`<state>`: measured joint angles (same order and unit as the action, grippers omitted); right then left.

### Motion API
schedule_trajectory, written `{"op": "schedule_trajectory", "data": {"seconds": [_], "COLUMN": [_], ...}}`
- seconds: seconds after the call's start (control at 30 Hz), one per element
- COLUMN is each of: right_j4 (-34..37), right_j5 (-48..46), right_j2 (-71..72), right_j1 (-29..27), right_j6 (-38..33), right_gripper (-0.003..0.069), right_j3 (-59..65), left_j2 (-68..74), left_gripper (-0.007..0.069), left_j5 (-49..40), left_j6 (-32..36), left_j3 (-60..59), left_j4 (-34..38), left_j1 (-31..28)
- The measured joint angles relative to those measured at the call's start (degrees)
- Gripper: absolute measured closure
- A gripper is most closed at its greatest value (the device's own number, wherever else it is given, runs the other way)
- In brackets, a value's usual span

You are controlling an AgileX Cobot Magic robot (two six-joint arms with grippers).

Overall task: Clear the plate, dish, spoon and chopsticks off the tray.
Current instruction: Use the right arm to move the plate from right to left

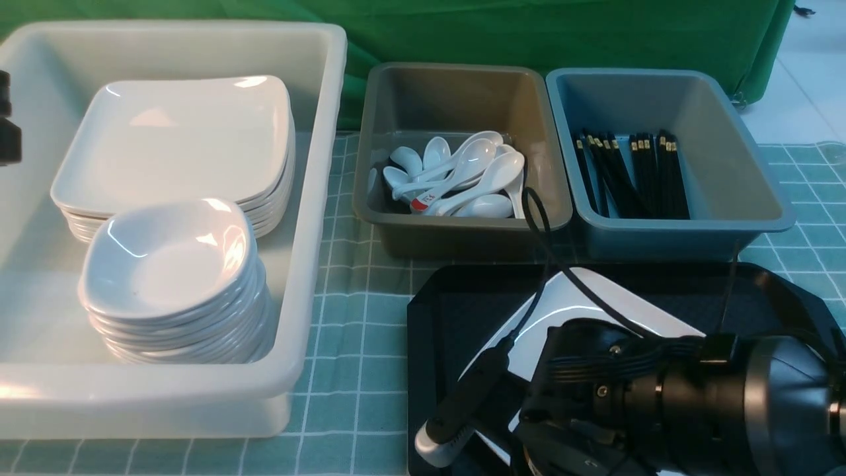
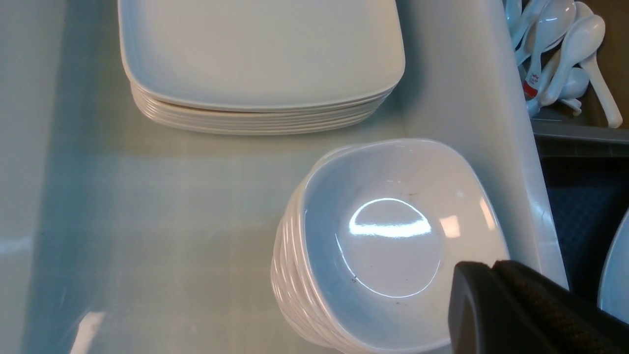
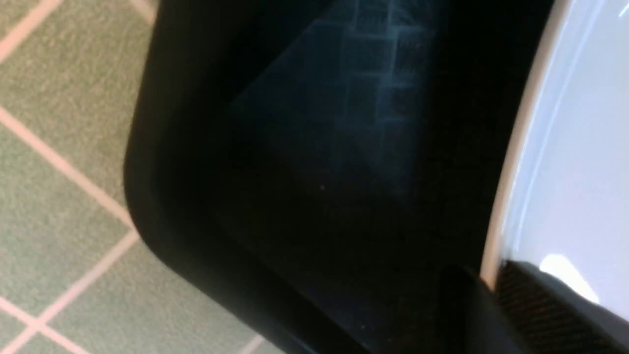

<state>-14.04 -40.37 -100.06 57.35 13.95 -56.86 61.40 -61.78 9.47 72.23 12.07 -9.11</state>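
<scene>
On the tray (image 1: 433, 370), the plate (image 1: 581, 301) lying diagonally, 1 corner forward.

**Checked cloth carries tray, tub and two bins**

The worktop (image 1: 350, 311) is covered by a muted green cloth (image 1: 344, 396) with a grid of thin pale lines, lightly rumpled to the left of the tray. The black plastic tray (image 1: 429, 370), with its raised rim and cut-off corners, lies flat on the cloth. Left of the tray, a strip of cloth between them, stands a large white plastic tub (image 1: 277, 383). Just beyond the tray's far edge, toward its left end, stands a brown rectangular bin (image 1: 462, 228). A blue-grey rectangular bin (image 1: 667, 228) also stands just beyond that edge, farther right. More cloth shows beyond the tray's far right corner.
</scene>
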Motion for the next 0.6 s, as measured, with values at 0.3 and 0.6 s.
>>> {"op": "schedule_trajectory", "data": {"seconds": [0.3,0.6], "right_j4": [1.18,-2.24], "right_j5": [-5.87,-10.33], "right_j2": [3.99,22.41], "right_j1": [0.00,-19.43], "right_j6": [0.55,-0.21], "right_gripper": [0.0134,0.0579], "right_j3": [0.00,0.00], "left_j2": [0.00,0.00], "left_gripper": [0.0617,0.0617], "left_j5": [0.00,-0.29], "left_j6": [0.00,0.00], "left_j3": [0.00,0.00], "left_j4": [0.05,0.92], "left_j1": [0.00,0.00]}}
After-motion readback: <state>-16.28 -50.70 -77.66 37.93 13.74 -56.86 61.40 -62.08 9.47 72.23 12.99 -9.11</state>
